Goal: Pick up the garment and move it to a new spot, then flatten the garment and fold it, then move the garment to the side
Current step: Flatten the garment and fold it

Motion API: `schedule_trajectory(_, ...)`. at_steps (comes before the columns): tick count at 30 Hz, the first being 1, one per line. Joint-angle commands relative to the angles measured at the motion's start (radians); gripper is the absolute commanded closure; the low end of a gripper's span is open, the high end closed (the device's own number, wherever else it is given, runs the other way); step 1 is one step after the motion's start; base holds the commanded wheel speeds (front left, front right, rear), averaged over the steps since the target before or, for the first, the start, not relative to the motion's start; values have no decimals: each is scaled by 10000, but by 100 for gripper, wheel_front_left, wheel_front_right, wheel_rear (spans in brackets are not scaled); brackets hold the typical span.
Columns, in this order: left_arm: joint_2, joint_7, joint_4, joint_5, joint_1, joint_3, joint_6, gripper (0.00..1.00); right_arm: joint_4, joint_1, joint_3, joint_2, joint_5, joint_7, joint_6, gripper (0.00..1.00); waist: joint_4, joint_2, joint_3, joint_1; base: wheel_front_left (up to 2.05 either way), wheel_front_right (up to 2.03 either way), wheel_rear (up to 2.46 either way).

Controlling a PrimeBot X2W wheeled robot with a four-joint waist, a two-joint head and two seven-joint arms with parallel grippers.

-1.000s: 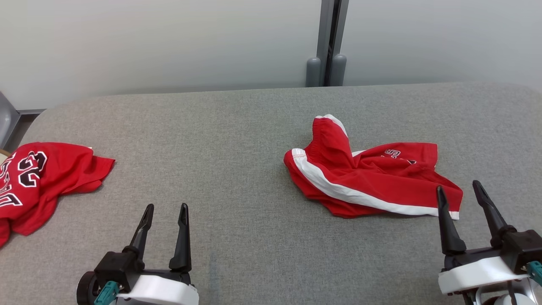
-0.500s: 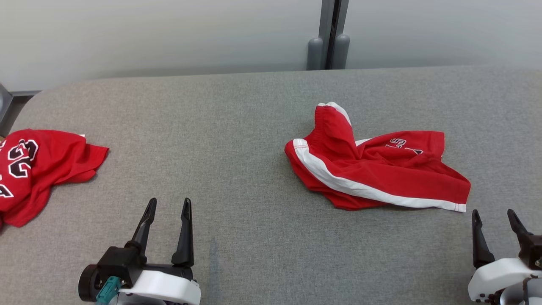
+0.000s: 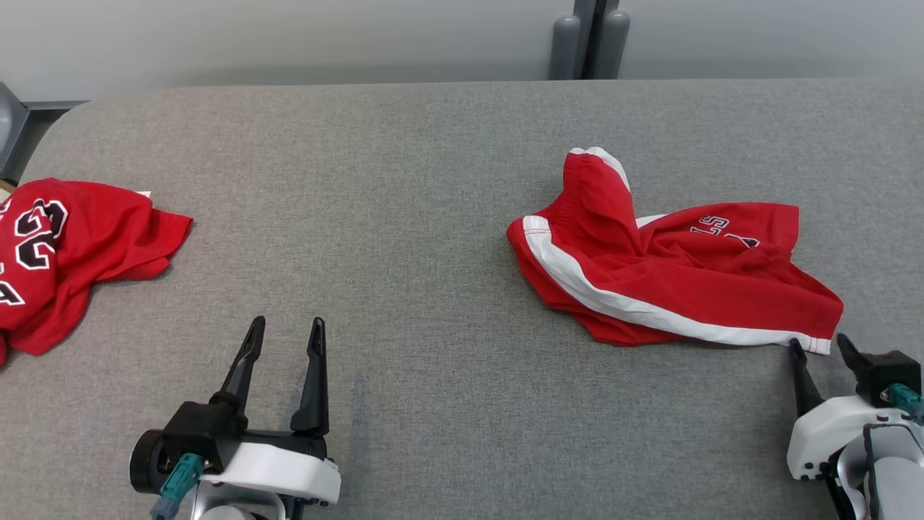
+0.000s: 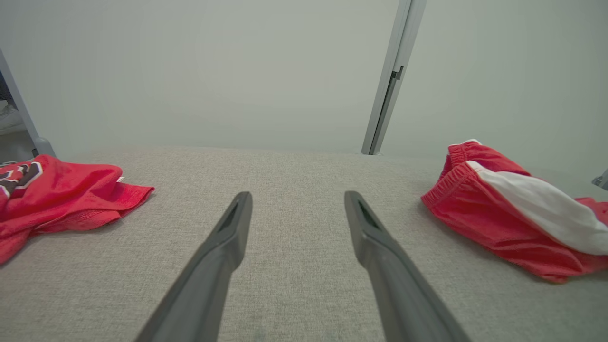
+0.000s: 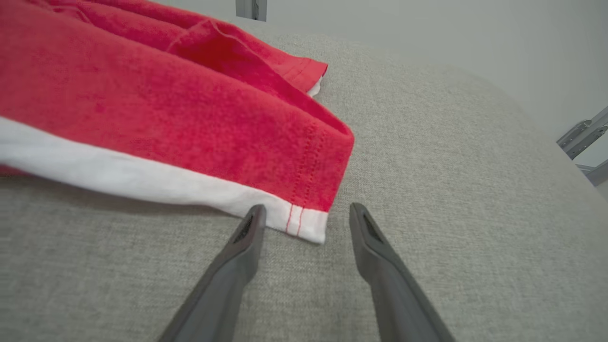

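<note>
The garment (image 3: 686,282) is a pair of red shorts with a white side stripe, lying crumpled on the right half of the grey table (image 3: 404,180). My right gripper (image 3: 818,344) is low at the near right, open, with its fingertips on either side of the shorts' near hem corner. In the right wrist view that white and red hem corner of the garment (image 5: 166,104) lies between the tips of the right gripper (image 5: 308,209). My left gripper (image 3: 287,322) stands open over bare cloth at the near left, holding nothing. The left wrist view shows the left gripper (image 4: 298,195) with the garment (image 4: 498,213) off to its right.
A second red garment, a jersey with black and white numbers (image 3: 65,245), lies bunched at the table's left edge, and the left wrist view has this jersey (image 4: 57,194) too. A grey post (image 3: 592,36) stands behind the table's far edge against the pale wall.
The head camera has tilted down and turned. My right gripper has dropped lower and drawn back to the shorts' hem corner, its jaws a little narrower. The left gripper has stayed put.
</note>
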Motion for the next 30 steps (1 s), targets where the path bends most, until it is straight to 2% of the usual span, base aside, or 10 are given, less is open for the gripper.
schedule_trajectory(1,36,-19,10,80,-162,46,-27,0,50,-104,69,-79,84,-48,1,37,23,0,16,0,0,0,0)
schedule_trajectory(4,36,-19,14,88,-157,88,-12,0,177,-168,269,-99,237,-48,1,56,23,0,19,0,0,0,0)
schedule_trajectory(7,36,-19,5,88,-145,96,18,0,323,-229,435,-127,378,-49,1,60,-6,0,13,0,0,0,0)
schedule_trajectory(8,36,-19,2,89,-147,103,23,0,417,-248,482,-124,442,-49,1,65,-23,0,12,0,0,0,0)
schedule_trajectory(14,36,-19,6,151,-199,144,-23,0,1210,-576,815,-135,951,-15,1,56,-143,0,75,0,0,0,0)
schedule_trajectory(20,37,-19,1,194,-266,139,-73,0,1958,-950,1328,-207,1444,9,1,60,-166,0,178,0,0,0,0)
schedule_trajectory(21,36,-19,6,206,-282,138,-78,0,2030,-996,1408,-226,1522,14,1,66,-165,0,187,0,0,0,0)
schedule_trajectory(22,36,-19,12,215,-292,142,-80,0,2074,-1002,1470,-235,1579,18,1,91,-168,0,189,0,0,0,0)
schedule_trajectory(23,37,-19,14,229,-305,149,-92,0,2107,-1011,1526,-255,1653,18,-1,100,-174,0,188,0,0,0,0)
schedule_trajectory(30,34,-19,-103,377,-736,-84,-364,0,754,-750,1650,-420,2065,-29,-1,100,-333,0,115,0,0,0,0)
